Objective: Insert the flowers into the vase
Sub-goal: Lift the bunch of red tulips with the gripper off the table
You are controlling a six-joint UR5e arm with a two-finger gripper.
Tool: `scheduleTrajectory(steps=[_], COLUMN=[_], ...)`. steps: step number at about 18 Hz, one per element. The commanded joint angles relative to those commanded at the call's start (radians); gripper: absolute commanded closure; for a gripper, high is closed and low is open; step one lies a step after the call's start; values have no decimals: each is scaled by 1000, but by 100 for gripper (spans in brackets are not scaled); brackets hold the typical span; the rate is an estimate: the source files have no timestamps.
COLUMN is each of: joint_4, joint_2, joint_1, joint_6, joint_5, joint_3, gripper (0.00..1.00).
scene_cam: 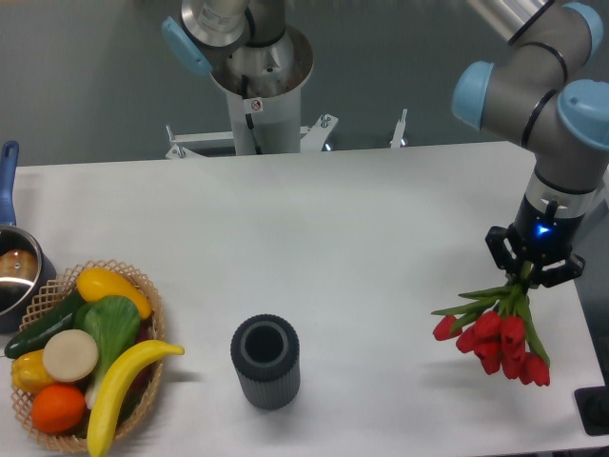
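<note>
Here the claw [526,273] grips the green stems of the flowers [497,335], red tulip heads hanging downward.

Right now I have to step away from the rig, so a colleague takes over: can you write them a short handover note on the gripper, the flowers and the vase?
Gripper: shut on the stems of the flowers, near the table's right edge; blooms hang down and toward the camera.
Vase: upright at the front centre of the table, mouth open and empty, well apart from the flowers.
Done: flowers are grasped.
Left: carry the bunch over the vase, turn it stems down, lower it in, release.
Nearby: basket of fruit and a pot at the left.
</note>
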Motion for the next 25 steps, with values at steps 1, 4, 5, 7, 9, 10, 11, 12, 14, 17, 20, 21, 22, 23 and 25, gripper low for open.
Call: scheduleTrajectory(steps=[1,4,5,7,9,10,11,12,14,17,20,21,22,23,25], joint_4=[0,-58,-66,-63,-55,-55,-51,-39,13,78,81,84,93,104,133], joint_2=[2,11,27,32,37,43,55,69,64,54,19,9,6,2,-2], joint_1=[5,40,44,37,34,37,43,43,34,22,8,2,-6,-18,-34], joint_6=[0,-12,-17,-50,-89,-104,-119,-150,-182,-189,-308,-330,-333,-333,-333], joint_5=[-2,-99,-127,-150,-262,-349,-436,-512,-627,-771,-1071,-1119,-1126,-1131,-1144], joint_3=[-2,9,9,6,-8,-14,-24,-35,-67,-115,-104,-101,-103,-104,-112], gripper=[100,100,100,100,100,100,100,100,100,100,100,100,100,100,100])
